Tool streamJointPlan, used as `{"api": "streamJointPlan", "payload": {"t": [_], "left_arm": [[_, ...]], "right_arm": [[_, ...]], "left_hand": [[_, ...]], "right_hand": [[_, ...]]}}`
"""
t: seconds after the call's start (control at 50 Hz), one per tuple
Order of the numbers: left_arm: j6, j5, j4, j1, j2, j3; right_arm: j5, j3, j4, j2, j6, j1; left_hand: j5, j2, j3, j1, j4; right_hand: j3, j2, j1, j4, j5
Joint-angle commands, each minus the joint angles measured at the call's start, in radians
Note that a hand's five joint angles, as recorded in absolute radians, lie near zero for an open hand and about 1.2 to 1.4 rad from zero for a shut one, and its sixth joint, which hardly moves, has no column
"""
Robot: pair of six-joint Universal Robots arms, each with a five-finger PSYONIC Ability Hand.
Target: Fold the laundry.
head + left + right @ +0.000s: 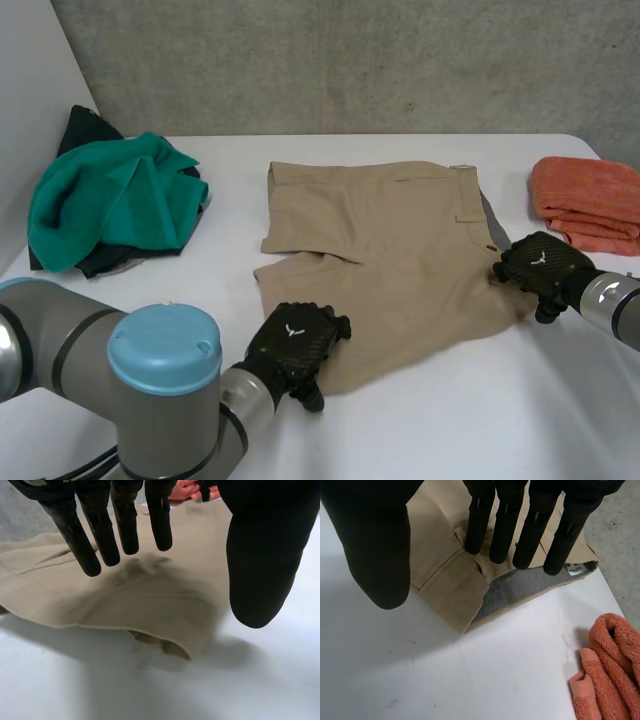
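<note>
Though spread flat, tan shorts show grey lining at waistband.

1. L arm is reaching fwd from the near side, w/ the left hand hanging palm-down.
2. Its fingers are pointing straight, slightly spread, w/ the thumb standing well apart.
3. R arm is coming in from the side, w/ the right hand also facing palm-down.
4. Its fingers are stretching straight, side by side, thumb standing wide.
</note>
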Motion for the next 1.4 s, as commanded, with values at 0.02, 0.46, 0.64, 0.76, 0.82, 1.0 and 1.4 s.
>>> {"api": "streamJointPlan", "payload": {"t": [0.02, 0.46, 0.64, 0.76, 0.82, 1.0, 1.4], "left_arm": [[0.006, -0.021, 0.052, 0.002, -0.036, 0.029], [0.071, -0.119, -0.071, 0.002, 0.031, 0.103], [0.142, -0.122, -0.448, -0.010, 0.255, 0.016], [0.145, -0.113, -0.647, -0.049, 0.413, -0.043], [0.145, -0.113, -0.674, -0.065, 0.434, -0.050], [0.163, -0.117, -0.392, -0.018, 0.320, 0.026], [0.489, -0.110, 0.023, 0.189, -0.392, 0.765]], "right_arm": [[-0.001, 0.012, -0.083, 0.015, 0.003, 0.006], [0.062, 0.068, -0.050, -0.073, 0.043, 0.004], [0.104, 0.143, 0.335, -0.342, -0.006, -0.005], [0.166, 0.219, 0.622, -0.480, -0.175, -0.053], [0.174, 0.251, 0.664, -0.492, -0.203, -0.067], [0.145, 0.251, 0.476, -0.474, -0.100, -0.056], [0.381, -0.301, -0.124, 0.070, 0.200, 0.268]], "left_hand": [[0.177, 0.163, 0.158, 0.159, 0.173], [0.987, 0.973, 0.968, 0.970, 0.983], [0.987, 0.973, 0.968, 0.970, 0.983], [0.987, 0.973, 0.968, 0.970, 0.983], [0.987, 0.973, 0.968, 0.970, 0.983], [0.987, 0.973, 0.968, 0.970, 0.983], [0.987, 0.973, 0.968, 0.970, 0.983]], "right_hand": [[0.335, 0.337, 0.350, 0.336, 0.338], [0.784, 0.786, 0.798, 0.784, 0.787], [0.784, 0.786, 0.798, 0.784, 0.787], [0.784, 0.786, 0.798, 0.784, 0.787], [0.784, 0.786, 0.798, 0.784, 0.787], [0.784, 0.786, 0.798, 0.784, 0.787], [0.784, 0.786, 0.798, 0.784, 0.787]]}}
